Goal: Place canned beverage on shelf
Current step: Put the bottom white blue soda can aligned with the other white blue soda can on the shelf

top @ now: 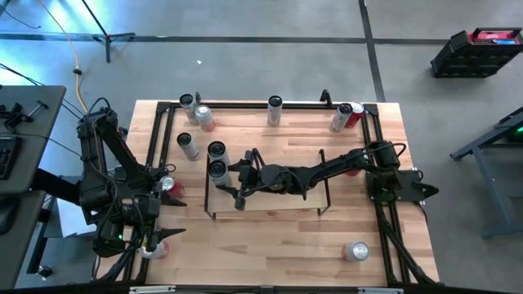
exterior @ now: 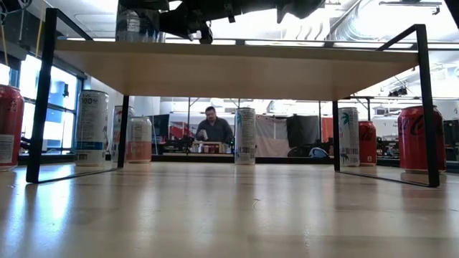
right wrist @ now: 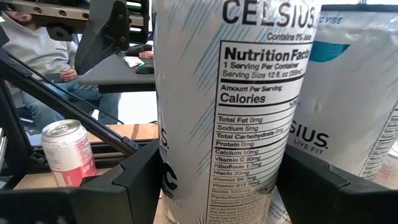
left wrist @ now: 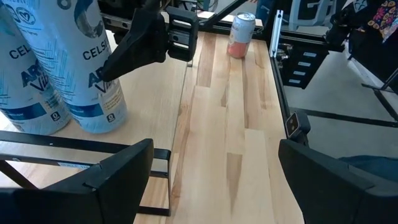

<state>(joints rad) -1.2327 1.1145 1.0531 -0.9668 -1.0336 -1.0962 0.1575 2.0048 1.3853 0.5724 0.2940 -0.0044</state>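
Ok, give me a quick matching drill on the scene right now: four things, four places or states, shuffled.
A light-wood shelf with black wire frames
B tall white printed can
C left claw
D lone silver-topped can

1 open, at table's left edge
2 alone on the table's right side
3 inside the right claw
4 mid-table, under the right arm

Pairs: A-4, B-3, C-1, D-2

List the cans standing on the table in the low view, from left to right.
bright red can → white-and-blue can → pink can → plain white can → white-and-teal can → far red can → dark red can. One can half hidden behind the shelf leg is left out.
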